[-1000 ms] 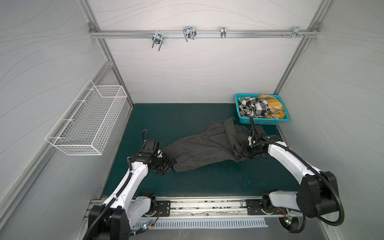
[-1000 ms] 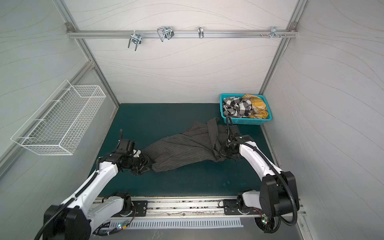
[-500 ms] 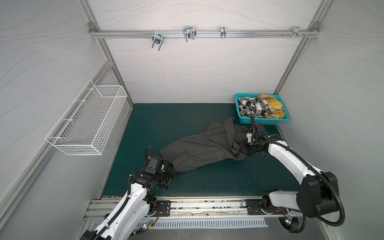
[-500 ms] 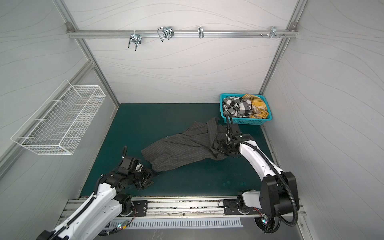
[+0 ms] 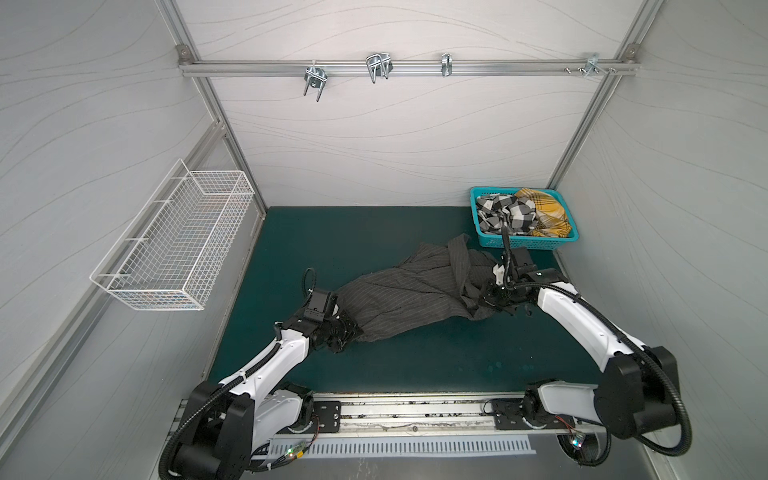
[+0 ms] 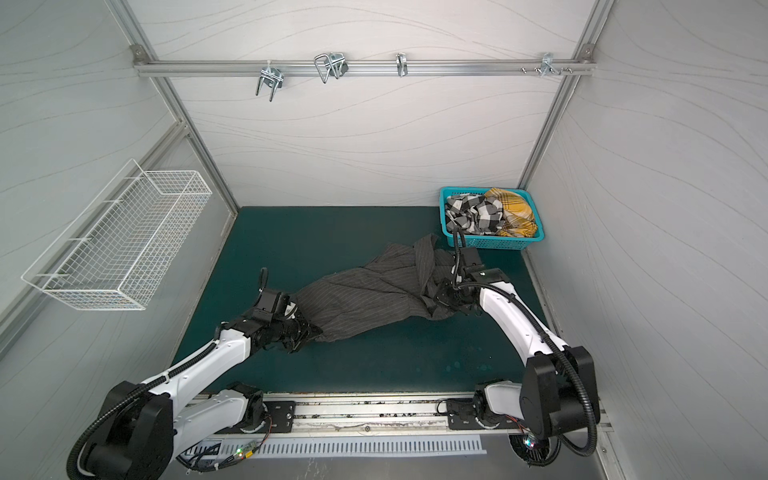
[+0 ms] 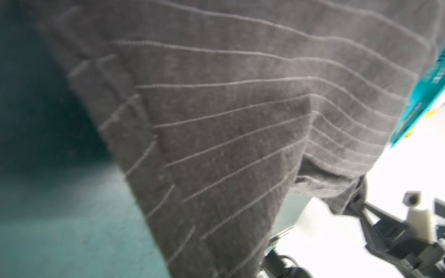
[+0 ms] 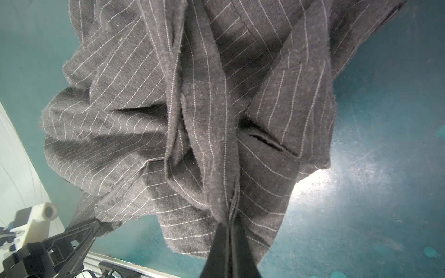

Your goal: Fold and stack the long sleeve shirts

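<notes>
Since half a second ago the left arm has reached out again from the near edge, bringing the left gripper back to the near-left end of the pinstriped shirt, while the right arm sits much as it did. Across the middle of the dark green mat, in both top views, that charcoal shirt stretches on a diagonal from near left to far right. It is fairly smooth along its body and bunched into deep folds at the right end, where a narrow strip of its cloth crosses over it. At the far right corner stands the teal basket, just beyond the shirt's bunched end. It holds the checked shirt on its left side and the yellow plaid shirt crumpled on its right. A white wire basket hangs on the left wall, well apart from everything. The right gripper has its fingers pressed together on a gathered ridge of the pinstriped cloth, seen closely in the right wrist view. That same view shows the left gripper at the shirt's other end, its black fingers drawn to a point and pinched on the hem.
</notes>
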Robot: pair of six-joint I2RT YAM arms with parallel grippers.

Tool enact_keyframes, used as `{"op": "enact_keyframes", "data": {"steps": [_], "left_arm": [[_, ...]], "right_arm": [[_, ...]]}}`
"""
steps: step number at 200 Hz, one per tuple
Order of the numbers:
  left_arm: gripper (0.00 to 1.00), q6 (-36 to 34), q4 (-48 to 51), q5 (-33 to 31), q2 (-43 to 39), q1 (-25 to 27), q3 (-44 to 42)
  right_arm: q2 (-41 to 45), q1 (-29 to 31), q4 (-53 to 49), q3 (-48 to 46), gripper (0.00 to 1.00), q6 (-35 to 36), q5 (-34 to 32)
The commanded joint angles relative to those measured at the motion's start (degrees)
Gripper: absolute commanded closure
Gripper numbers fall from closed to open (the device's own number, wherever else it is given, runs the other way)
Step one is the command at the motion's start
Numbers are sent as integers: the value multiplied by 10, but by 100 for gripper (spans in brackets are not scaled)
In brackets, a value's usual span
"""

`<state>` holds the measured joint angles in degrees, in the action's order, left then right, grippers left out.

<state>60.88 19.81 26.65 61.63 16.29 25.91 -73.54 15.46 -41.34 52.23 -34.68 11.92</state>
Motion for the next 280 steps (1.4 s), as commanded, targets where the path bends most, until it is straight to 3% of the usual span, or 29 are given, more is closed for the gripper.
{"op": "enact_keyframes", "data": {"steps": [1,28,48,77,106,117,126,140,165,198,218,253,280], "left_arm": [[100,-13,24,10,-16,2,38],[100,-16,63,12,-34,1,74],[100,-51,91,2,12,-36,193],[100,-82,194,-28,207,-137,578],[100,-44,308,-49,377,-166,1067],[100,-42,360,-61,416,-166,1200],[100,-43,387,-64,420,-166,1241],[100,-49,382,-61,365,-166,1157],[100,-33,237,-59,191,-174,798],[100,-95,258,-27,87,-177,515],[100,-108,237,-11,38,-177,358],[100,-124,186,22,36,-176,213],[100,-139,147,12,116,-176,215]], "right_arm": [[1,-7,-4,13,100,2,1],[-21,-10,4,44,100,9,6],[-67,-28,21,127,100,22,20],[-197,-65,-28,437,100,43,56],[-278,-75,-97,799,100,70,86],[-274,-79,-88,861,100,77,89],[-253,-87,-63,857,100,73,95],[-207,-94,-29,798,100,60,97],[-102,-86,48,580,100,44,109],[13,-69,94,276,100,34,113],[57,-31,83,134,100,57,71],[80,-17,55,17,100,74,52],[30,-10,47,11,100,84,50]]}}
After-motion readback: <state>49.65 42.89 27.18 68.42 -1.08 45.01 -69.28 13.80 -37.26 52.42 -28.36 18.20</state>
